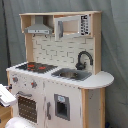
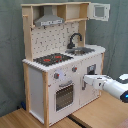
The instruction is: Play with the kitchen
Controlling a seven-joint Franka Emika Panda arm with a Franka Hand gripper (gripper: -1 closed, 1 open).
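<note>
The kitchen [image 1: 60, 95] [image 2: 40, 82] is a tall white and light-wood toy, seen whole only in the second exterior view. It has a black-red stovetop [image 1: 35, 66] [image 2: 52, 59], a black faucet [image 1: 83, 59] [image 2: 75, 39] over a sink [image 1: 72, 75] [image 2: 83, 51], a grey hood [image 1: 38, 28] [image 2: 49, 21] and an oven door [image 1: 27, 107] [image 2: 64, 96]. The upper cupboard door [image 1: 67, 26] [image 2: 100, 12] hangs open. My gripper [image 2: 85, 80] reaches in from the second exterior view's right, level with the lower cabinet front beside the oven. In the first exterior view only a white piece of the arm [image 1: 4, 95] shows at the left edge.
The kitchen stands on a wooden surface [image 2: 100, 114], with a grey curtain [image 2: 10, 50] behind it. A rounded counter end [image 1: 100, 79] sticks out past the sink. A white rounded part [image 1: 17, 123] lies at the first exterior view's bottom edge.
</note>
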